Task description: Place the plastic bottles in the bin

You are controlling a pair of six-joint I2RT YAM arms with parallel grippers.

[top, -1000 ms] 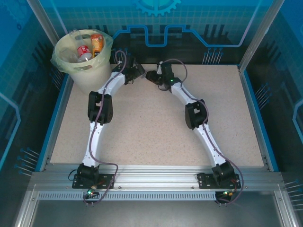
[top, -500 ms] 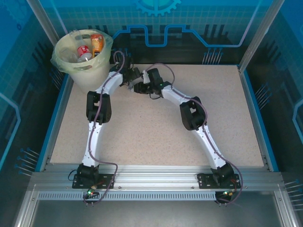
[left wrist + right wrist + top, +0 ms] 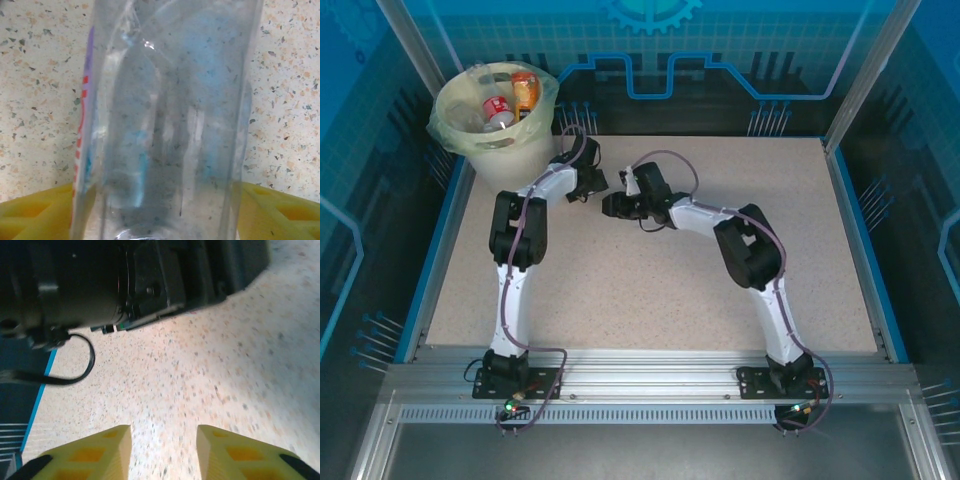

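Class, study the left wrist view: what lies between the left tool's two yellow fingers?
A clear plastic bottle fills the gap between the fingers of the left tool, with the speckled table behind it, as the left wrist view shows.

The bin (image 3: 515,150) is pale cream-yellow, and the plastic bottles (image 3: 498,108) in it show a red-and-white label and an orange body. The clear bottle (image 3: 170,120) bears a red and purple strip along one edge, against the table (image 3: 290,100), which is beige with dark and orange speckles. The fingers (image 3: 30,215) of the left gripper (image 3: 165,220) and the fingers (image 3: 90,455) of the right gripper (image 3: 164,450) are yellow.
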